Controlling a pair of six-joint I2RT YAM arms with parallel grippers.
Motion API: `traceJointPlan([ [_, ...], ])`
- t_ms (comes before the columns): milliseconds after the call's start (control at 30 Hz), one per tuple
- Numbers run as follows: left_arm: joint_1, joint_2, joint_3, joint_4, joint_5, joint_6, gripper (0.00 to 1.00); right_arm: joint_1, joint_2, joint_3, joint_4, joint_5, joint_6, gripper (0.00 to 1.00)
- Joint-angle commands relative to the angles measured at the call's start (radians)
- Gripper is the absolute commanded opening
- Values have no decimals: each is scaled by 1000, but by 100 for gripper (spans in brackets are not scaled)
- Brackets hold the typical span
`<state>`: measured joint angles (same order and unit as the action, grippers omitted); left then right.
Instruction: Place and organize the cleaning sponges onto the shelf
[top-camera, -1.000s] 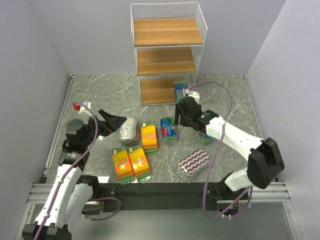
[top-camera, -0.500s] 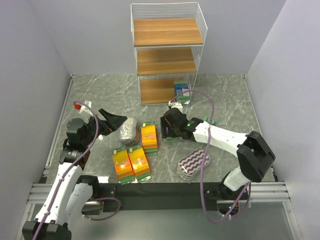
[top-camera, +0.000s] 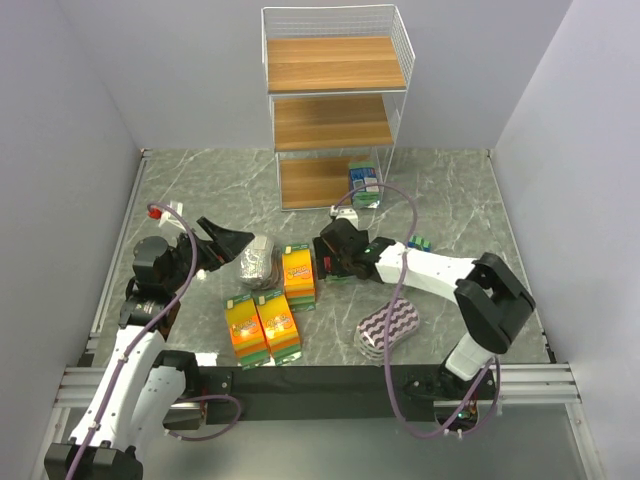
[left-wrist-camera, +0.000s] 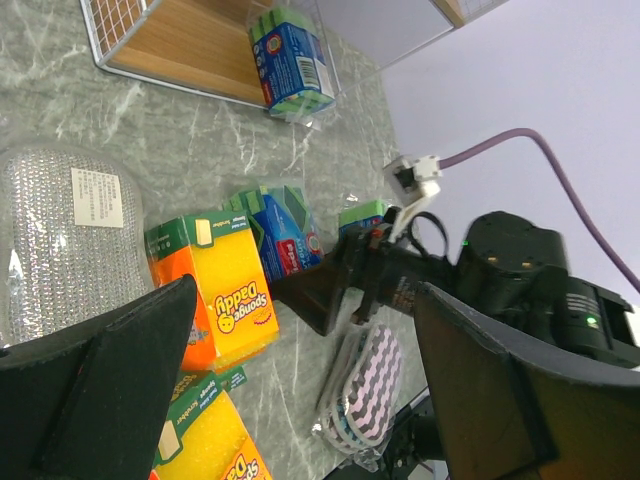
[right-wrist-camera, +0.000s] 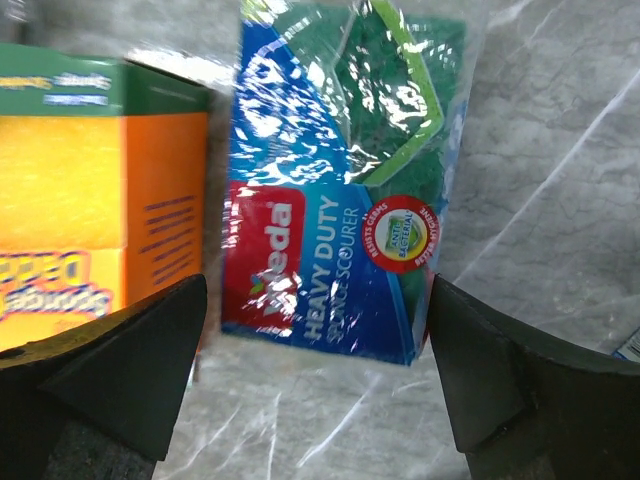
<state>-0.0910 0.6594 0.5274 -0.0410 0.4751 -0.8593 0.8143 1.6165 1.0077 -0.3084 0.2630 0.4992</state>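
Note:
The shelf (top-camera: 335, 110), a white wire rack with three wooden tiers, stands at the back. One blue-green sponge pack (top-camera: 363, 183) stands at its lower right corner. My right gripper (top-camera: 324, 263) is open and hovers over another blue-green pack (right-wrist-camera: 340, 190), which lies on the table between the spread fingers, untouched. An orange pack (top-camera: 298, 272) lies just left of it, and two more orange packs (top-camera: 262, 325) sit nearer me. My left gripper (top-camera: 232, 247) is open and empty above the silvery oval pack (top-camera: 257, 260). The purple striped oval (top-camera: 388, 325) lies front right.
A third blue-green pack (top-camera: 417, 245) peeks out behind the right forearm. The right arm's purple cable (top-camera: 395, 200) loops above the table in front of the shelf. Grey walls close in both sides.
The right arm swung left from beside the shelf to above the blue-green pack on the table, and its jaws opened wider. The left arm stayed put.

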Motion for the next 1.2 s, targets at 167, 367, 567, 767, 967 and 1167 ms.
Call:
traceJointPlan([
  [167,0,-15,-6,44,11,6,96,9,100,35,-9,85,21,90],
  [367,0,-23,-13,26,13,5,96,8,45,60,-1,140,1,53],
  [567,0,-32,-21,24,13,-3,96,-1,72,155,-1,148,-79,42],
  [767,0,-58,-9,-13,2,16,96,-79,155,281,-3,110,-109,45],
  [967,0,-61,5,-36,-3,25,96,-139,296,459,-23,91,-137,45],
  [1167,0,-67,14,-46,-10,36,97,-173,341,505,17,108,-136,45],
])
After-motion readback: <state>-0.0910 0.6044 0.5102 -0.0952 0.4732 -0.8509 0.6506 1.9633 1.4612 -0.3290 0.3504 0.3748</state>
